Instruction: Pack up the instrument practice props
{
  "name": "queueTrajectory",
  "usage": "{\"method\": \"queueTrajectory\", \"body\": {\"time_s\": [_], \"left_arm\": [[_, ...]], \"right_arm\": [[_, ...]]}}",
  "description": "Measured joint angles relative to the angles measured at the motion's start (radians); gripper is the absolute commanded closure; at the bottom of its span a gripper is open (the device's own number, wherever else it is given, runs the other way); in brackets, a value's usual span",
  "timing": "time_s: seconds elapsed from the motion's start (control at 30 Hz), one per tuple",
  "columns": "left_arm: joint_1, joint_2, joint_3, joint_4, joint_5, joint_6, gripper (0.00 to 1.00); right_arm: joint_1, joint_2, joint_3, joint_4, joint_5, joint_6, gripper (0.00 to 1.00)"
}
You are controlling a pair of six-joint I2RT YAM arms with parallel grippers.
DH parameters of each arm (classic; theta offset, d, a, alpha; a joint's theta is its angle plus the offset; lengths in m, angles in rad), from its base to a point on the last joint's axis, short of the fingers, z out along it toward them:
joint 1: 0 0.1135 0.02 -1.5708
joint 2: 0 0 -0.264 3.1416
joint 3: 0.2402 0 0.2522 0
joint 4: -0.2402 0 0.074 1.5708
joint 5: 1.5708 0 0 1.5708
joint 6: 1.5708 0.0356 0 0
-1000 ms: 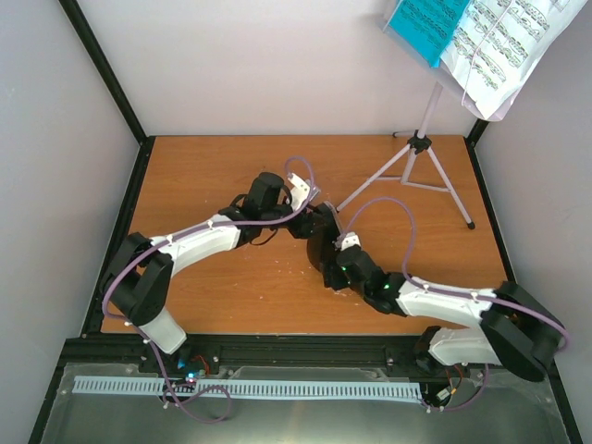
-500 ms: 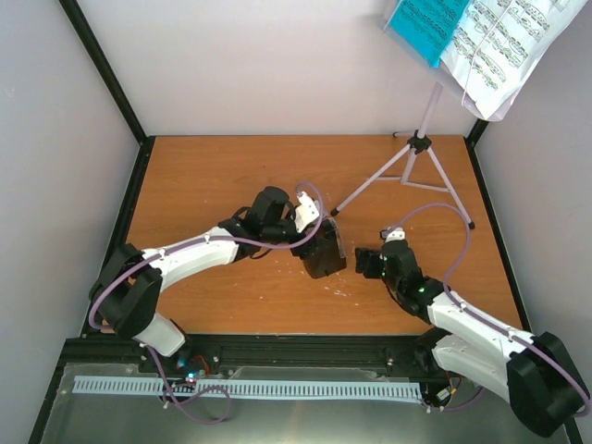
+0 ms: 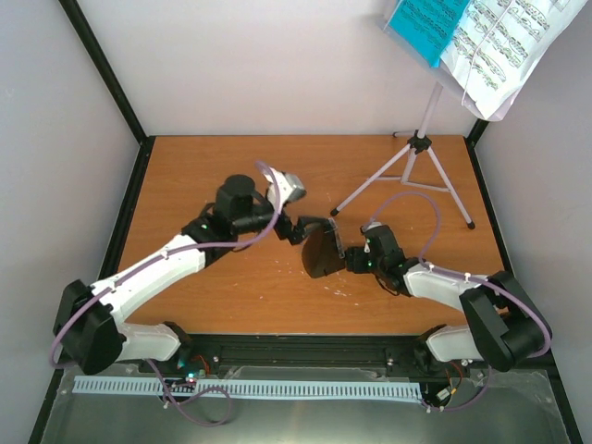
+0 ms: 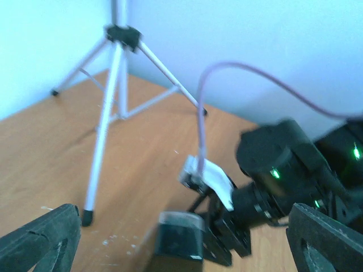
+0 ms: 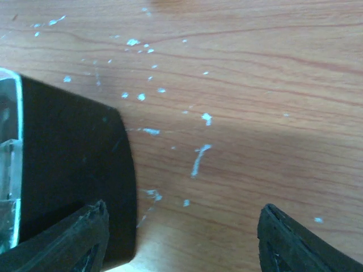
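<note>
Mid-worktop (image 3: 203, 176), top view: the black metronome (image 3: 324, 252) sits between the two claws. The left claw (image 3: 299, 228) is at its far-left corner and the right claw (image 3: 353, 262) is just beside its right side. I can't tell contact from up here, or whether the body is upright or tipped. Its narrow end points far and its wide end near. The music stand (image 3: 418, 141) is far right with its feet on the worktop. The teal folder (image 3: 424, 23) and sheet music (image 3: 504, 46) are up on its desk, well apart from both arms.

Left wrist view: left claw (image 4: 181, 226) has its fingers (image 4: 39, 241) spread fully and holds nothing. The metronome (image 4: 180, 241) is low in the gap ahead, not clamped, and the right arm is close behind it. The stand's legs (image 4: 108, 130) are far left. Only this view shows that the jaws hold nothing.

Right wrist view: right claw (image 5: 182, 215) is partly open and also holds nothing, with only bare speckled wood between the fingers (image 5: 295, 241). The metronome (image 5: 68, 170) lies left of the gap and overlaps the left finger's line.

Judgement: the next grip turns on that offset. The right claw is the nearer one, but it needs to shift left to bracket the body. The top view hides this offset, and the right wrist view shows it.
</note>
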Motion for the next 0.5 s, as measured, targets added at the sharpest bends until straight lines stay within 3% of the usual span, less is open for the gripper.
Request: {"method": "queueTrajectory", "body": {"time_s": [0.23,0.5], "left_arm": [[0.187,-0.081,0.048,-0.069,-0.006,-0.097,0.01],[0.238,-0.100,0.073,-0.146,-0.023,-0.098,0.00]], "right_arm": [[0.154,0.029,0.007,0.053,-0.081,-0.052,0.36],[0.420,0.245,0.185,0.131,-0.049,-0.048,0.39]]}}
